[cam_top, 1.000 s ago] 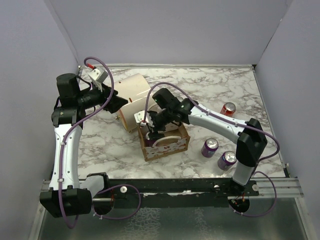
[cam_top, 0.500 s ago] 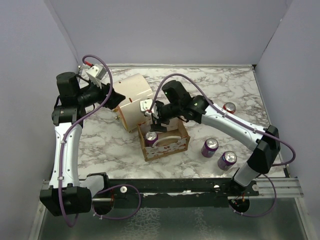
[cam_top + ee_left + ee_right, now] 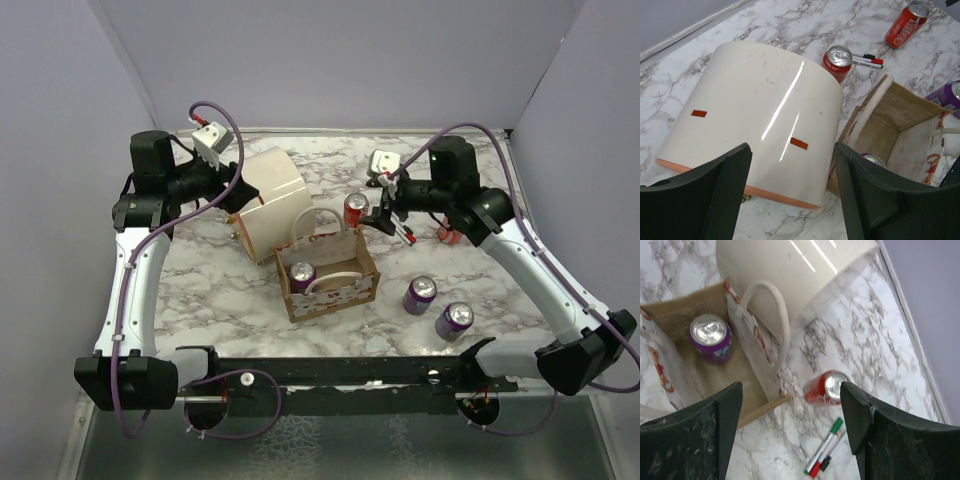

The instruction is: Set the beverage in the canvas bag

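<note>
canvas bag (image 3: 335,297): stands mouth-up so you can drop cans in; purple can (image 3: 711,337) inside. right tool (image 3: 790,390) open, empty, near red can (image 3: 822,389); left tool (image 3: 790,150) open, empty.

You are inspecting two arms: the left arm (image 3: 130,290) and right arm (image 3: 530,260) are showing white link shells and black joint housings. A purple cable (image 3: 213,103) is looping along each. The left tool (image 3: 790,165) and right tool (image 3: 790,410) are presenting matte black fingers. Black bases (image 3: 130,380) are sitting on a dark rail (image 3: 330,370).
</note>
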Controlling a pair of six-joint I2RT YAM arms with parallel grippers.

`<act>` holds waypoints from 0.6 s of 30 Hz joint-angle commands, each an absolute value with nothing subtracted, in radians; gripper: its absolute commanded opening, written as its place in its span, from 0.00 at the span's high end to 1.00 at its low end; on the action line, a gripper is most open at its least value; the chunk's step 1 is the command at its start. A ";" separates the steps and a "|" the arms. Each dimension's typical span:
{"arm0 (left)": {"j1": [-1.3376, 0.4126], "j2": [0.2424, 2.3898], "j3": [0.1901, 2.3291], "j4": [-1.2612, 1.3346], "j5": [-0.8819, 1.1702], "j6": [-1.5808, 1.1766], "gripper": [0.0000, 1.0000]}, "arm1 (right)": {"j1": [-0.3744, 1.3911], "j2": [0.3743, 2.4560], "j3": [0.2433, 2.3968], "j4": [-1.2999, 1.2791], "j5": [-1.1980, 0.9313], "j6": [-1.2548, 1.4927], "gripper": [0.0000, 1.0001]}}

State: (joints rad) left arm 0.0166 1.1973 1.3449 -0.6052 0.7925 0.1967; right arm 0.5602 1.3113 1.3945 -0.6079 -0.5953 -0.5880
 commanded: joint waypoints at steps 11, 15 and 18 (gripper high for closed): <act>-0.034 1.209 1.393 -0.646 0.726 0.255 0.31 | 0.371 1.084 1.126 -0.941 -0.537 -0.647 0.14; -0.035 1.212 1.388 -0.646 0.715 0.257 0.31 | 0.366 1.063 1.083 -1.023 -0.490 -0.668 0.09; -0.034 1.213 1.386 -0.645 0.715 0.256 0.31 | 0.365 1.067 1.057 -1.059 -0.449 -0.673 0.05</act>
